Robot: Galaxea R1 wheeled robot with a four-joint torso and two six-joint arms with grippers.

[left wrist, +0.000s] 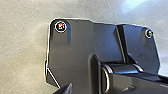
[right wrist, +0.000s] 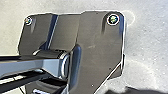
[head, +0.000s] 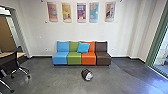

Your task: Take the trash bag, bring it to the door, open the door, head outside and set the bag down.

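Note:
In the head view a dark trash bag (head: pixel 86 74) with a whitish patch on its right side lies on the grey floor, a short way in front of the sofa. At the right edge stands a green-framed glass opening (head: pixel 160 42) with daylight beyond it. Both wrist views look down over the robot's own dark plate and jointed bar at pale floor, and the bag is apart from both arms.
A sofa of blue, green, orange and brown seats (head: pixel 75 58) with a blue cushion (head: pixel 83 47) stands against the wall. Wheeled chairs (head: pixel 11 62) and a table edge are at the left, near a doorway.

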